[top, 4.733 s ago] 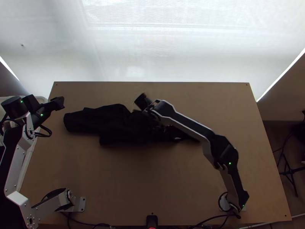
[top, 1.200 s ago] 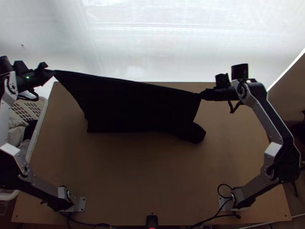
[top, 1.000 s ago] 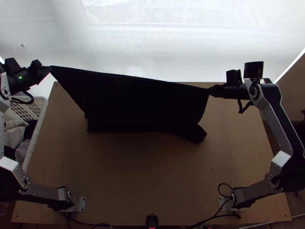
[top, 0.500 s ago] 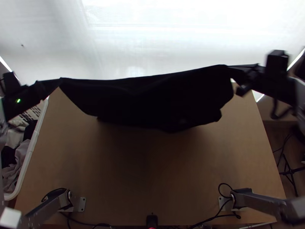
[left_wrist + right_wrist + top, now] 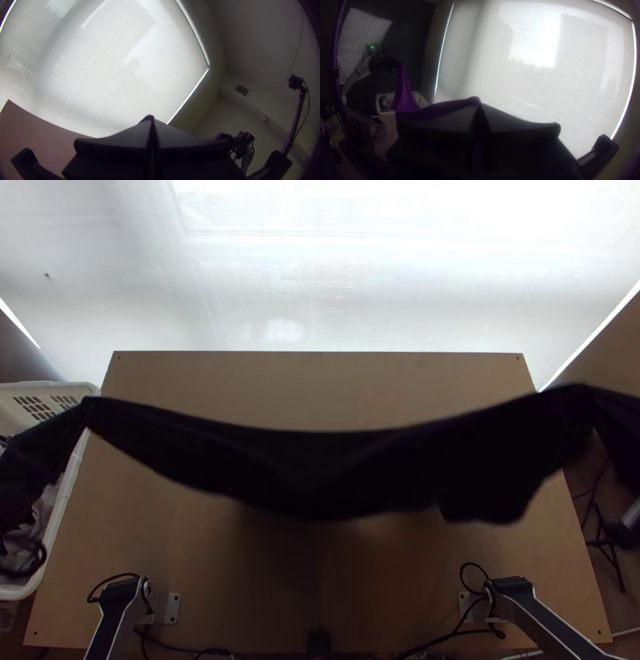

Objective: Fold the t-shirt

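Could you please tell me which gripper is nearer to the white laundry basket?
Left. The left gripper holds up its end of the t-shirt by the white laundry basket, left of the table; the right gripper is off by the opposite side, far from it.

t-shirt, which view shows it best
The top view: the t-shirt sags across most of it, above the table. The right wrist view shows parts by the right gripper and left gripper; the left wrist view, a small dark bit.
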### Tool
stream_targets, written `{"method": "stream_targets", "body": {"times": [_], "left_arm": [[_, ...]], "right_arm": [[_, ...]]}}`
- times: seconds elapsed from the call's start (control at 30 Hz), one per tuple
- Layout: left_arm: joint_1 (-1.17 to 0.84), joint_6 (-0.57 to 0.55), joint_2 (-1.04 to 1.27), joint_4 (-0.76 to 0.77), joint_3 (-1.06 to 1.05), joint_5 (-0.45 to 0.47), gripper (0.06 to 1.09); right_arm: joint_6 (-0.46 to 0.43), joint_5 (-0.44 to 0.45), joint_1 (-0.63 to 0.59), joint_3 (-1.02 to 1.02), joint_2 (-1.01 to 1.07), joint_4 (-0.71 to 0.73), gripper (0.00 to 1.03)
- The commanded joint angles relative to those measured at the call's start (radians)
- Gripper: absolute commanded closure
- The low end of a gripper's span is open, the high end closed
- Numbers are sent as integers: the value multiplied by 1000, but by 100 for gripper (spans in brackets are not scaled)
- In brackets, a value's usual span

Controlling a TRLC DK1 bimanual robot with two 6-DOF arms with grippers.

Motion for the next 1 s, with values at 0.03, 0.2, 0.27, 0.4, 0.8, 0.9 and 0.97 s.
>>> {"method": "stream_targets", "body": {"times": [0.03,0.2,0.27,0.4,0.8,0.9,0.97], "left_arm": [[-7,-62,-65,-9,75,10,105],[-6,-65,-36,7,124,7,105],[-6,-67,-21,19,150,7,105],[1,-82,-2,22,153,7,105],[5,-49,223,-41,-111,53,105],[5,25,281,-25,-218,46,105],[5,71,335,-2,-269,22,105]], "right_arm": [[-20,3,16,89,-59,-83,100],[-34,6,30,268,27,-94,100],[-48,4,34,285,43,-75,100],[-20,0,63,260,66,-49,100],[73,-43,103,-115,299,-63,100],[7,-45,65,-232,325,-41,100],[-22,-45,50,-313,328,14,100]]}}
